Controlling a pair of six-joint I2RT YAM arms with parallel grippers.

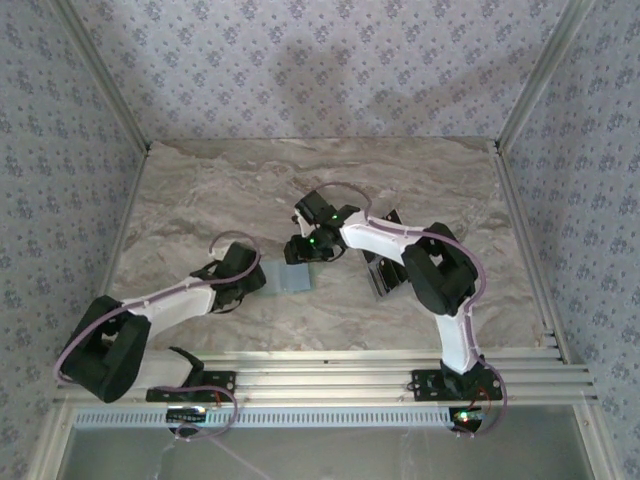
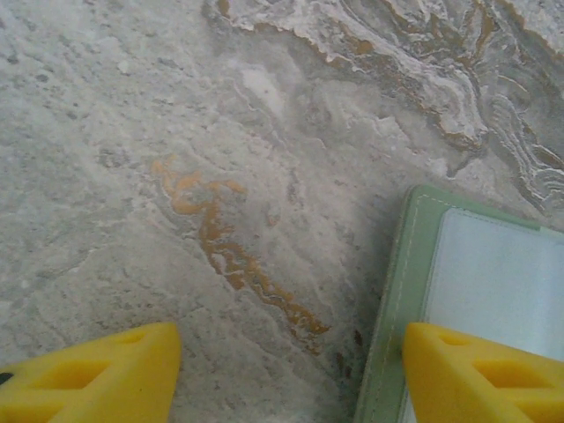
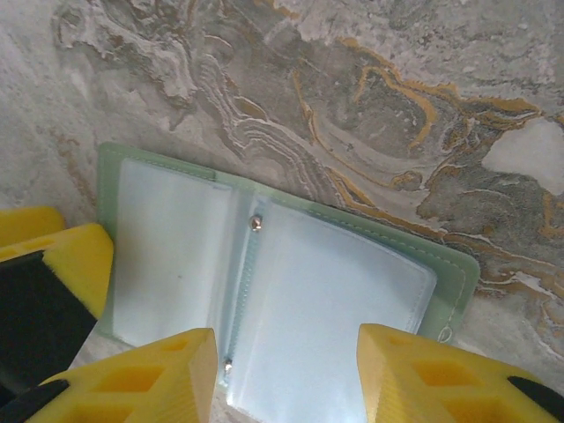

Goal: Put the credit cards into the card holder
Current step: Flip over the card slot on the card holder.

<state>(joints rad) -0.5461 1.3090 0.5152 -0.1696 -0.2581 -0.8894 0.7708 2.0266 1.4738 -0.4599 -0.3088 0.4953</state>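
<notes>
We are setting our left gripper [image 2: 289, 342] low at the left edge of the card holder [image 2: 401, 300], jaws apart and gripping nothing, one finger over the green border, probably to steady it. The holder is lying open and flat on the table [image 1: 200, 190], clear pockets up. We are hovering our right gripper [image 3: 286, 342] above it, jaws apart and empty. The credit cards [image 1: 382, 278] are lying just right, beneath that arm.

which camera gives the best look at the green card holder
Right wrist: the flat sage-green card holder lies open, both clear pockets facing the camera. Left wrist catches one corner; top external gives a small greyish square between the arms.
</notes>
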